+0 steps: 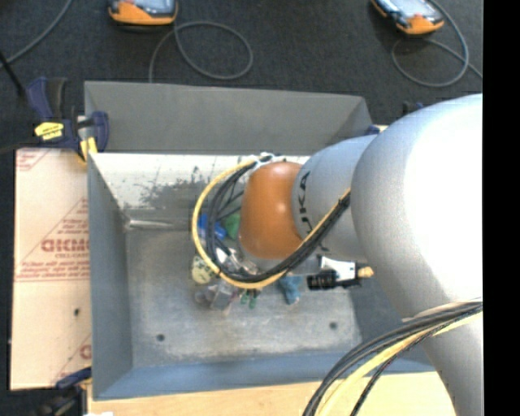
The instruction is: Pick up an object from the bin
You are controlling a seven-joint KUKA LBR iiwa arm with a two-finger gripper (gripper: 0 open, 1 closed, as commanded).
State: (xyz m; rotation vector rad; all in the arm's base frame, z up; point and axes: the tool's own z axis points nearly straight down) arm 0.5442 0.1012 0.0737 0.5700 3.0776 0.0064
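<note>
Black letters "UKA" stood on the white arm [349, 183], right beside its orange cover [268, 211], above the middle of the bin [154, 317].

Dark, matte floor covering [309, 57] noted at the far side. Lying flat on it: one thin cable loop [249, 50] left of centre, a second cable loop [466, 57] at right. Two orange-and-blue devices, left device [142, 10] and right device [409, 14], cut by the top edge. Lighting even.
</note>
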